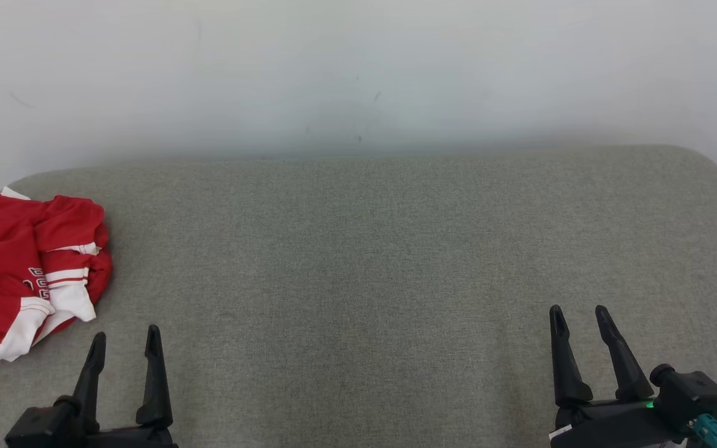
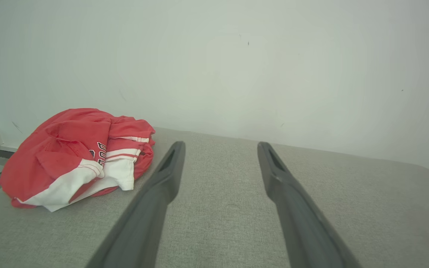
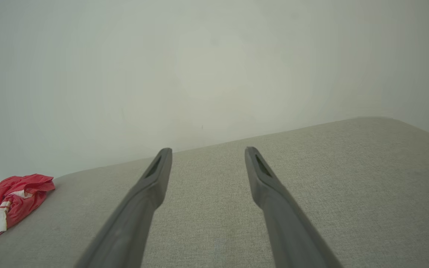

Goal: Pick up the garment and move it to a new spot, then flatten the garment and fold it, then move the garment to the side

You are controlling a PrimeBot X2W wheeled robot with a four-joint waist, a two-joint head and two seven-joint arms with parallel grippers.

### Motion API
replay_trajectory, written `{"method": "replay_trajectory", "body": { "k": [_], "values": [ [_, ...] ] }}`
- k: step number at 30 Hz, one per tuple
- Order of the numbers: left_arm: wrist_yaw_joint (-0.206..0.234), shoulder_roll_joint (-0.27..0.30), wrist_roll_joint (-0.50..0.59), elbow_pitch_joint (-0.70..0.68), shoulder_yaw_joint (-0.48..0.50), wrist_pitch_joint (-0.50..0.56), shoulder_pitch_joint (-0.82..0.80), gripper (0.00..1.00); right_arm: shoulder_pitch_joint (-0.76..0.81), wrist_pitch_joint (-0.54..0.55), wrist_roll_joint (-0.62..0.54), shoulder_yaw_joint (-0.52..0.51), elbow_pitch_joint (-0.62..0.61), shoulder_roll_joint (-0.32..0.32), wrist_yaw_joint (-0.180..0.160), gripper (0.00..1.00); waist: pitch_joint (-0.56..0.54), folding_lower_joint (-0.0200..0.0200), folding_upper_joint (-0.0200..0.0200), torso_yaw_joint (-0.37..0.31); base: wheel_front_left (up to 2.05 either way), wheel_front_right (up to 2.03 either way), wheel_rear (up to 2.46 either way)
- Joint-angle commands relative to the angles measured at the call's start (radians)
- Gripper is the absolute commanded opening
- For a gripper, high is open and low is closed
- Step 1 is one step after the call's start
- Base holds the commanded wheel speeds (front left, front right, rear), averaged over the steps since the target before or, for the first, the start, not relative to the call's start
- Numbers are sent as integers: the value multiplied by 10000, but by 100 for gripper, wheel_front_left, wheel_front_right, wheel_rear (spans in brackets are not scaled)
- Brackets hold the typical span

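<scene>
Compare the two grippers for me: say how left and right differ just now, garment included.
The left gripper sits close to the crumpled red garment, not touching it; the right gripper is far across the grey cushion from it. The right gripper's base carries a green light and a teal part; the left gripper's visible base is plain black. Both are open and empty.

A plain indoor room is shown; its exact kind cannot be told. A broad worktop (image 1: 396, 249) covered in grey woven fabric, rounded at its corners, is set against a bare white wall (image 1: 358, 62) marked by faint scuffs. A crumpled red-and-white garment (image 1: 22, 267) is seen at one end.
</scene>
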Motion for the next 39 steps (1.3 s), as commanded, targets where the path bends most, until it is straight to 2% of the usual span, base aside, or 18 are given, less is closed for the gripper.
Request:
{"method": "replay_trajectory", "body": {
  "k": [1,22,26,32,39],
  "values": [
    [72,89,269,-134,8,-98,95,100,10,-111,-245,31,-108,-40,-15,100,-7,0,-1,8,0,0,0],
    [241,161,1773,-370,34,-501,278,100,126,-512,-1746,245,-207,-41,-19,100,-20,0,-1,89,0,0,0],
    [161,112,1930,-364,92,-570,333,100,162,-582,-1839,239,-205,-40,-19,100,-35,0,-1,83,0,0,0],
    [-23,-11,2056,-399,215,-673,412,100,201,-689,-1804,292,-157,-40,-20,100,-48,0,-1,95,0,0,0],
    [-228,-181,1850,-339,368,-678,481,100,167,-689,-729,308,2,-39,-21,100,-32,0,-1,107,0,0,0]
  ]
}}
